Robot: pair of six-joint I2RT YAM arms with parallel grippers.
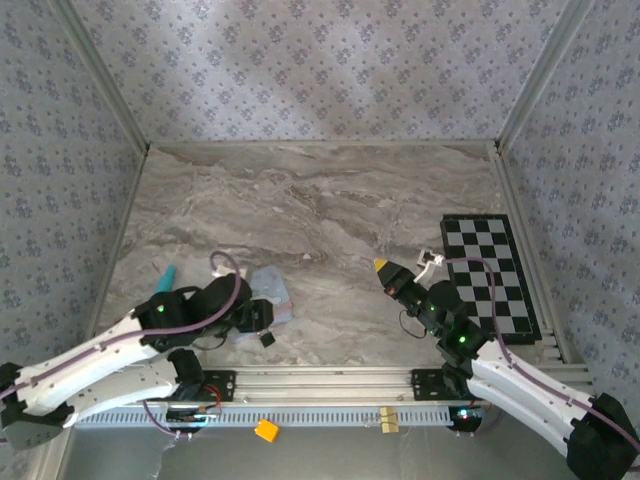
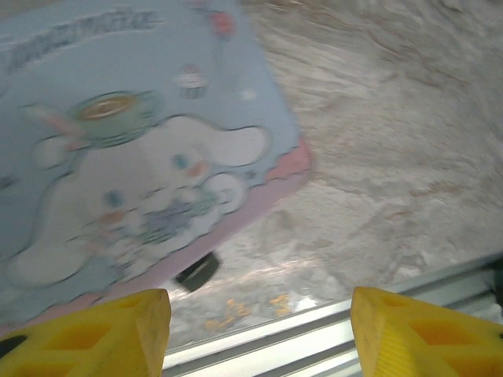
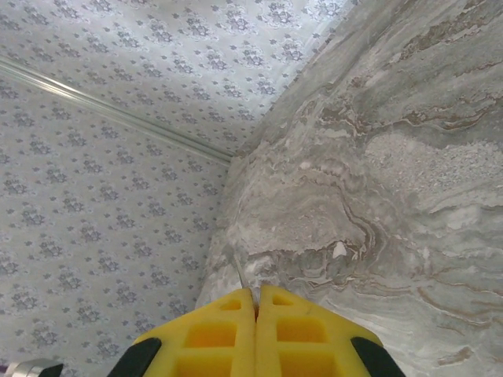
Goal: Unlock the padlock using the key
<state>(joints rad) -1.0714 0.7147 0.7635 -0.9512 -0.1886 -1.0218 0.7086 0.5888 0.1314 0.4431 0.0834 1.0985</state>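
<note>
Table (image 1: 330, 200): grey veined marble-look slab.
Checkerboard (image 1: 490, 275): flat black-and-white panel along the right edge.
Case (image 2: 118, 157): light-blue rectangle with rounded corners, a pink rim and a cartoon print.
Left gripper (image 2: 258, 306): yellow fingers spread wide, nothing between them, beside the case.
Right gripper (image 3: 257, 294): fingers pressed together, well apart from the case.
Padlock (image 2: 196, 272): small dark oblong (blurred) at the case's near edge, long axis slanted; facing unclear.

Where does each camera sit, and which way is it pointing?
Top external: high behind the arms, looking down on the marbled table; left arm and right arm both show.
Left wrist: on the left arm, looking down at the light-blue case; its yellow jaws stand apart.
Right wrist: on the right arm, facing a table corner and the patterned walls; its yellow jaws are shut.
Shared: top and left wrist both see the case.
</note>
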